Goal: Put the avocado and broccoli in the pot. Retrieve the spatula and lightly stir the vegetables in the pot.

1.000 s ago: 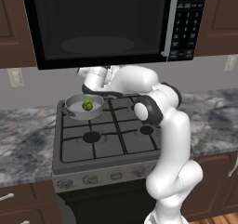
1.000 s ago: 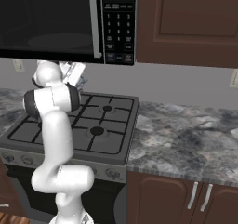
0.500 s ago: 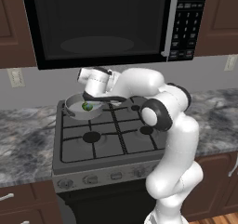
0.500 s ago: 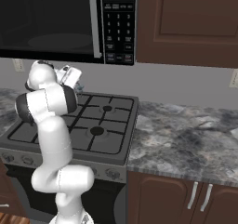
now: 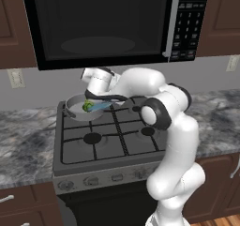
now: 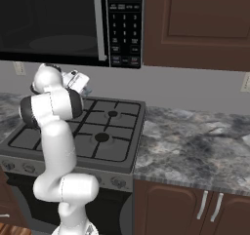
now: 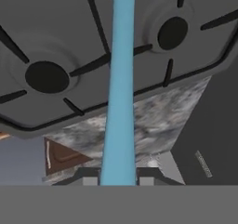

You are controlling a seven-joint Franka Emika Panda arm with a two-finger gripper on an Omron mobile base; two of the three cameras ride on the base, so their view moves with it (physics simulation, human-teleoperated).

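The gripper (image 5: 96, 94) is clamped on the spatula (image 5: 99, 106), whose blue head reaches into the pot (image 5: 75, 111) on the stove's (image 5: 108, 140) back left burner; the broccoli (image 5: 87, 107) lies inside; the avocado I cannot make out; stirring seems underway.

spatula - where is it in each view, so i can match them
Left base view: spatula, head over the pot at upper left.
Right base view: I cannot make it out behind the arm.
Hand view: handle runs up the middle.
Shared landmark: stove.
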